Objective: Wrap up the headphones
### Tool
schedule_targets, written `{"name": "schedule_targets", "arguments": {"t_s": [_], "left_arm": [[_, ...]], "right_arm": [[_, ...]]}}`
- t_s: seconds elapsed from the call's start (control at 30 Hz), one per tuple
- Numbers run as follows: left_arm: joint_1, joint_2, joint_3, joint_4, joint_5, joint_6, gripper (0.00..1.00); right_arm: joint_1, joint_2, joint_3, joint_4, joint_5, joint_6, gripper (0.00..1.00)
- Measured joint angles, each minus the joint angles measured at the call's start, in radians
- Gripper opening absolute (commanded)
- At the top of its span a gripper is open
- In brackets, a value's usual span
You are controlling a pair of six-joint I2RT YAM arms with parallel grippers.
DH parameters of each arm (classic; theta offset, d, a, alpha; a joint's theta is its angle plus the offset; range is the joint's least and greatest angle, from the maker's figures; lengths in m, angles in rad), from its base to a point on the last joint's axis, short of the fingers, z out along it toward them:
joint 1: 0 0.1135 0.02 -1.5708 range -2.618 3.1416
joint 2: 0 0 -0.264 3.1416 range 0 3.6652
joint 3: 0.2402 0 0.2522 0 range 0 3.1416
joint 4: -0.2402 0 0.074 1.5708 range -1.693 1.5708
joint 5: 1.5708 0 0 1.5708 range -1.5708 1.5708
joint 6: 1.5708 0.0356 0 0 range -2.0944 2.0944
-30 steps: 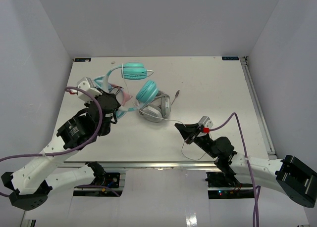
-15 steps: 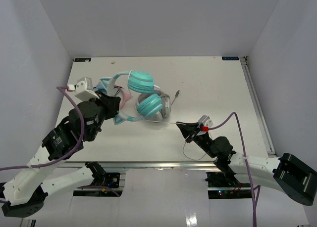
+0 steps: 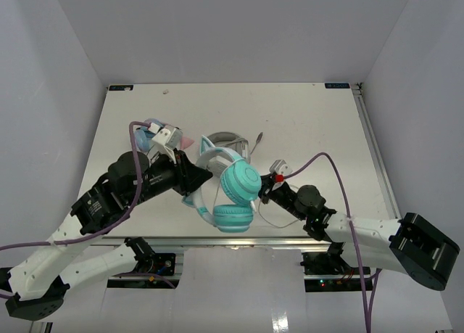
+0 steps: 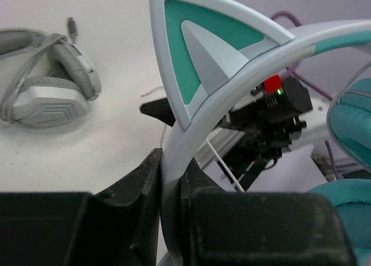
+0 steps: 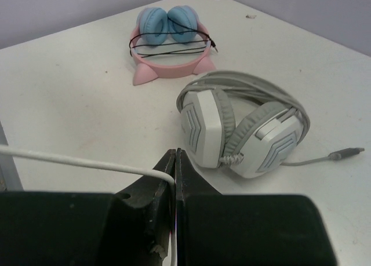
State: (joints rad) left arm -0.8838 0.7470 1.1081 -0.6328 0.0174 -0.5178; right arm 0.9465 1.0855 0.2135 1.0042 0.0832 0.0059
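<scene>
STATUS CHK, wrap of headphones (image 3: 230, 191): early stage (est.).

LOCATION: near-centre of bench (image 3: 326, 130), between left arm (image 3: 123, 191) and right arm (image 3: 322, 211), just near of grey-white headset (image 3: 226, 138). Appears lifted by headband (image 4: 255, 66); clearance from bench not confirmable in top view. Ear cups (image 3: 241, 182) toward near edge, cat-ear points toward far side.

LEFT JAWS: closed tight on headband, just beside a cat-ear point (image 4: 197, 51) (ref. left wrist view). Nothing else gripped.

RIGHT JAWS: fully closed, pinching thin whitish cable (image 5: 81, 160) (ref. right wrist view). Positioned just right of ear cups in top view.

DONE:
- Headphones picked up at headband.
- Cable secured at a 2nd point; both grips in place.

NOT DONE:
- Cable only passes over headband beside an ear cup so far.
- Slack loop (image 3: 272, 222) lying on bench beside right arm, so most of the cable judged unwound.
- Plug end not located.

REMAINING (est.): wind slack round headband/cups, tuck free end, set down.

REF. for finished look: light-blue-and-pink headset (image 5: 174, 72) at far left, dark cable (image 5: 168, 44) wound across cups.
</scene>
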Motion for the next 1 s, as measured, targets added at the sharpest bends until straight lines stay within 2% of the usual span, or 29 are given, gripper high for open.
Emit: {"name": "schedule_targets", "arguments": {"t_s": [0.13,0.27,0.47,0.57,0.7,1.0], "left_arm": [[0.001,0.035,-0.007,0.003,0.122,0.090,0.00],[0.000,0.109,-0.011,-0.059,0.134,0.171,0.00],[-0.001,0.257,-0.037,-0.146,-0.053,0.278,0.00],[0.001,0.311,-0.040,-0.142,-0.113,0.315,0.00],[0.000,0.326,-0.049,-0.142,-0.143,0.348,0.00],[-0.002,0.334,-0.049,-0.138,-0.218,0.372,0.00]], "right_arm": [[-0.033,-0.025,0.122,-0.183,-0.034,-0.027,0.08],[-0.070,-0.104,0.284,-0.447,-0.047,-0.039,0.08],[-0.097,-0.146,0.518,-0.793,-0.100,-0.032,0.08],[-0.095,-0.143,0.567,-0.920,-0.109,-0.031,0.08],[-0.096,-0.142,0.573,-1.005,-0.067,-0.032,0.09],[-0.096,-0.142,0.578,-1.016,-0.053,-0.035,0.08]]}}
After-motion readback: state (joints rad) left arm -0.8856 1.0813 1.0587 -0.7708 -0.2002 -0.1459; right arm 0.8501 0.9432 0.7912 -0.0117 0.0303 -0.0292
